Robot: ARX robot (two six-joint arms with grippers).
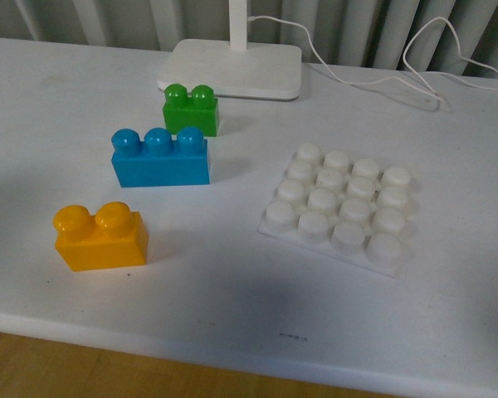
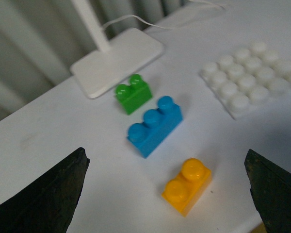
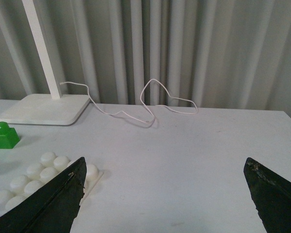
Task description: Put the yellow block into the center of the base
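Front view: the yellow block (image 1: 100, 238) sat studs-up on the white surface (image 1: 232, 307), near its front left edge and well apart from the base (image 1: 340, 207) to its right. A blue brick (image 1: 159, 157) and a green brick (image 1: 191, 109) stood behind the block.

Left wrist view: left fingers (image 2: 48, 194) spread wide, gripping nothing; yellow block visible in the gap, untouched.

Right wrist view: right fingers (image 3: 276, 194) spread wide, empty; one finger hid part of the base.
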